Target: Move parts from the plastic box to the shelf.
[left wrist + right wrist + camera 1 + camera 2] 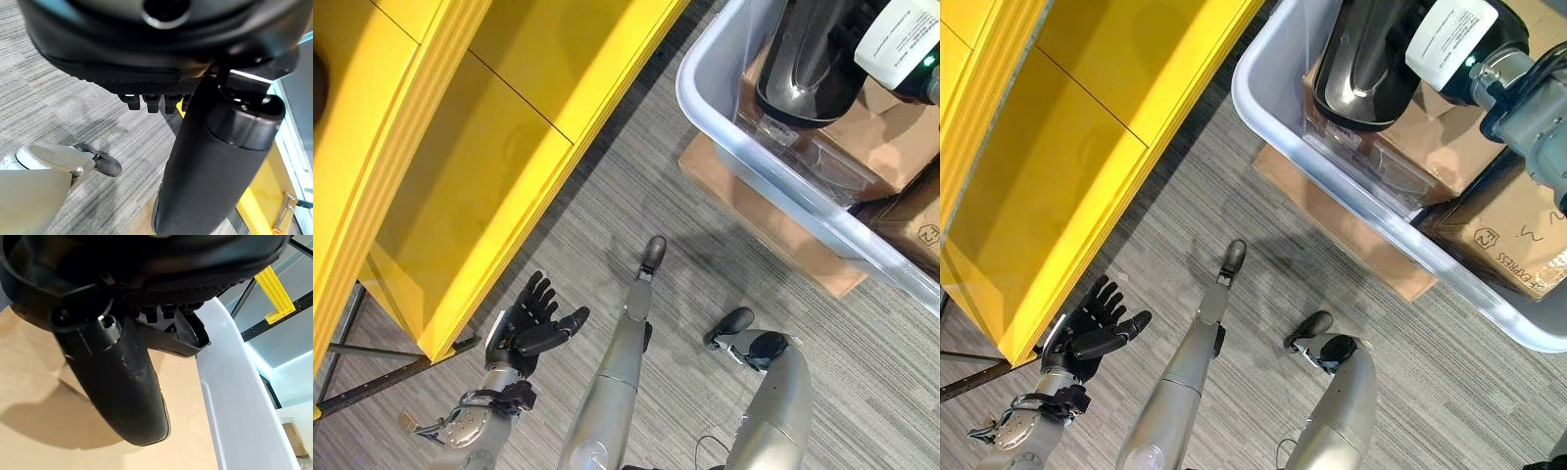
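Note:
The grey plastic box (705, 108) stands at the upper right with brown cardboard cartons (1518, 235) and a clear plastic piece (822, 157) inside it. My right hand (1371, 59) hangs over the cartons in the box, dark and glossy. In the right wrist view its thumb (117, 382) sticks out straight above a carton (39, 382) beside the box wall (234, 396), with nothing held. My left hand (524, 328) is open and empty at the lower left, just off the corner of the yellow shelf (489, 147).
A flat piece of cardboard (754, 206) lies on the grey striped floor under the box. The shelf's dark metal frame (372, 377) runs below its corner. Open floor lies between shelf and box.

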